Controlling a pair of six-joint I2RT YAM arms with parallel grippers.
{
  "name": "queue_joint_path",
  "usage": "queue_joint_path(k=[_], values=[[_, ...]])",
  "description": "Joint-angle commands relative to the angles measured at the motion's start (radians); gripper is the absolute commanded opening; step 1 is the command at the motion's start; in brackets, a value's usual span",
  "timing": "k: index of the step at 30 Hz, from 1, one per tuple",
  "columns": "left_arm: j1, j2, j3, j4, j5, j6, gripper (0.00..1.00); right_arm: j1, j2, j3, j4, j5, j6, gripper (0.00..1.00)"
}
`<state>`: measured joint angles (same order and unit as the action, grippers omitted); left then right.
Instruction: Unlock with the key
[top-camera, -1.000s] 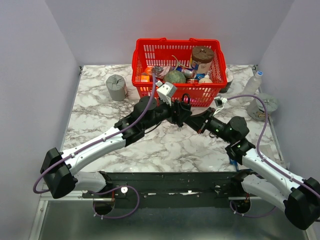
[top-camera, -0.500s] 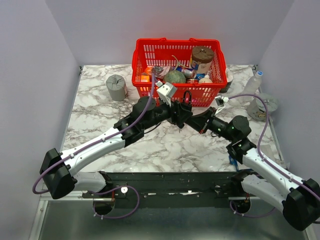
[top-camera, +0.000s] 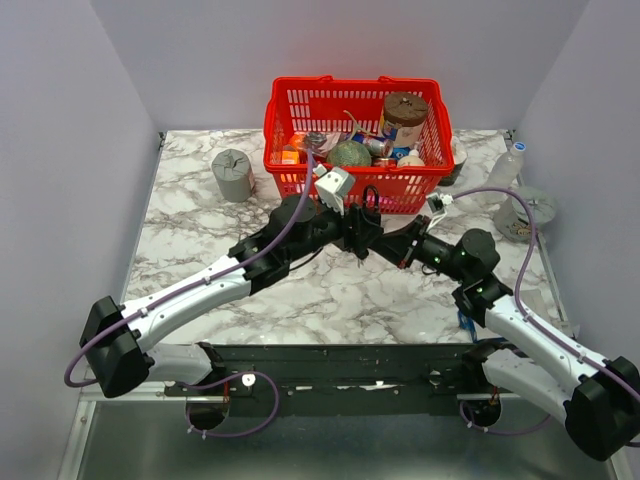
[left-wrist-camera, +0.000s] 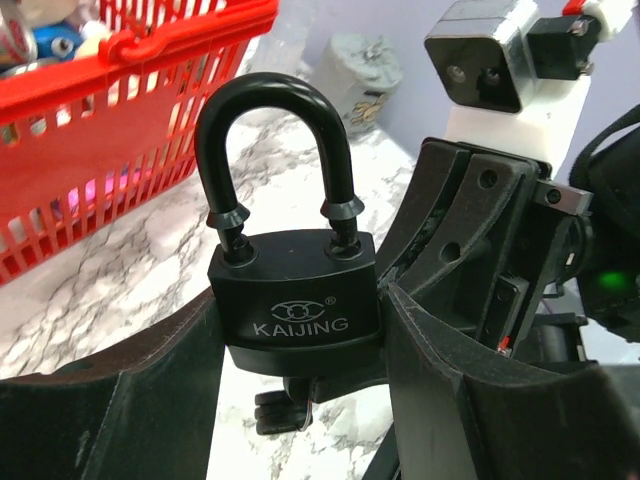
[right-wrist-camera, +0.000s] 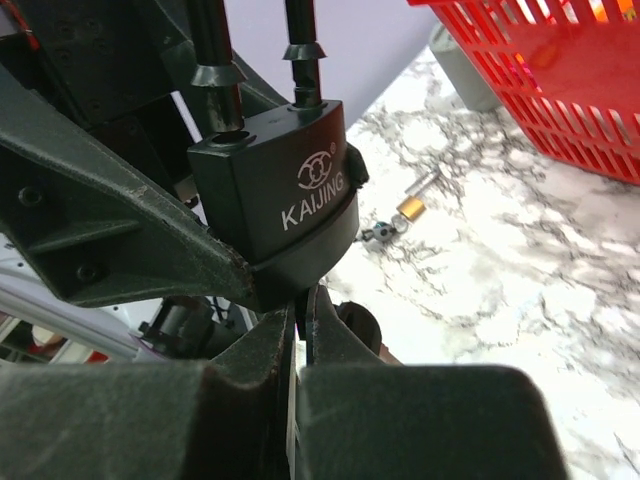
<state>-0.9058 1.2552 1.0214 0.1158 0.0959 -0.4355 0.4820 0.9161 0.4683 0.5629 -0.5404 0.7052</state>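
Note:
My left gripper (left-wrist-camera: 300, 340) is shut on the body of the black padlock (left-wrist-camera: 292, 295), which is marked KAIJING, and holds it upright above the table with the shackle up. The padlock also shows in the top view (top-camera: 366, 218) and the right wrist view (right-wrist-camera: 275, 195). My right gripper (right-wrist-camera: 303, 322) is shut just under the padlock's bottom, pinching a thin dark key head there. The key bunch (left-wrist-camera: 280, 408) hangs from the underside of the padlock; its blade is hidden. In the top view the left gripper (top-camera: 352, 228) and the right gripper (top-camera: 377, 240) meet nose to nose.
A red basket (top-camera: 400, 190) full of objects stands just behind the grippers. A grey cylinder (top-camera: 232, 175) is at the back left and a plastic bottle (top-camera: 506, 170) at the right. A small orange-brass block with a silver loop (right-wrist-camera: 410, 207) lies on the marble.
Both grippers stay joined at the padlock. The right arm has shifted slightly; the hold has not visibly changed.

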Motion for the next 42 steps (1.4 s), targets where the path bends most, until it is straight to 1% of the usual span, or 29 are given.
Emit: queue_joint_path(k=[1, 5, 6, 8, 9, 10, 11, 12, 13, 14, 19, 20, 23, 24, 27, 31, 33, 38, 42], values=[[-0.019, 0.016, 0.014, -0.271, -0.145, 0.063, 0.0, -0.048, -0.026, 0.064, -0.029, 0.181, -0.058, 0.11], [-0.018, 0.007, 0.006, -0.265, -0.169, 0.054, 0.0, -0.048, -0.057, 0.036, -0.107, 0.172, -0.085, 0.22], [-0.016, 0.01, 0.008, -0.274, -0.189, 0.047, 0.0, -0.046, -0.074, 0.02, -0.119, 0.165, -0.105, 0.35], [-0.012, 0.019, 0.019, -0.31, -0.263, 0.041, 0.0, -0.048, -0.097, 0.006, -0.165, 0.158, -0.13, 0.45], [-0.01, 0.021, 0.022, -0.321, -0.286, 0.043, 0.0, -0.048, -0.112, 0.0, -0.182, 0.158, -0.154, 0.54], [-0.007, 0.026, 0.023, -0.335, -0.315, 0.044, 0.0, -0.048, -0.138, -0.01, -0.213, 0.158, -0.161, 0.58], [-0.004, 0.029, 0.025, -0.337, -0.32, 0.044, 0.0, -0.048, -0.157, -0.013, -0.23, 0.16, -0.165, 0.61], [-0.001, 0.029, 0.025, -0.337, -0.32, 0.043, 0.0, -0.048, -0.17, -0.014, -0.245, 0.169, -0.18, 0.68], [0.004, 0.026, 0.016, -0.317, -0.28, 0.055, 0.0, -0.048, -0.212, -0.005, -0.289, 0.187, -0.188, 0.76], [0.004, 0.015, 0.009, -0.302, -0.26, 0.064, 0.0, -0.048, -0.217, 0.0, -0.296, 0.189, -0.188, 0.79], [0.004, -0.051, -0.059, -0.236, -0.147, 0.133, 0.0, -0.048, -0.189, 0.065, -0.334, 0.149, -0.173, 0.81], [0.004, -0.08, -0.075, -0.232, -0.098, 0.177, 0.0, -0.048, -0.174, 0.085, -0.337, 0.123, -0.183, 0.81], [0.004, -0.149, -0.136, -0.22, 0.045, 0.248, 0.0, -0.046, -0.143, 0.115, -0.363, 0.077, -0.202, 0.81], [0.004, -0.166, -0.151, -0.222, 0.135, 0.257, 0.0, -0.046, -0.134, 0.131, -0.368, 0.066, -0.204, 0.82], [0.005, -0.223, -0.199, -0.214, 0.218, 0.264, 0.0, -0.043, -0.1, 0.144, -0.354, 0.027, -0.193, 0.82], [0.007, -0.252, -0.21, -0.223, 0.171, 0.276, 0.0, -0.007, -0.045, 0.148, -0.298, -0.003, -0.165, 0.82], [0.01, -0.247, -0.204, -0.234, 0.157, 0.281, 0.0, 0.036, -0.023, 0.156, -0.285, 0.006, -0.162, 0.82], [0.013, -0.228, -0.195, -0.252, 0.134, 0.282, 0.0, 0.142, 0.032, 0.199, -0.299, 0.049, -0.196, 0.82], [0.013, -0.227, -0.193, -0.257, 0.117, 0.281, 0.0, 0.179, 0.043, 0.207, -0.311, 0.085, -0.223, 0.82]])
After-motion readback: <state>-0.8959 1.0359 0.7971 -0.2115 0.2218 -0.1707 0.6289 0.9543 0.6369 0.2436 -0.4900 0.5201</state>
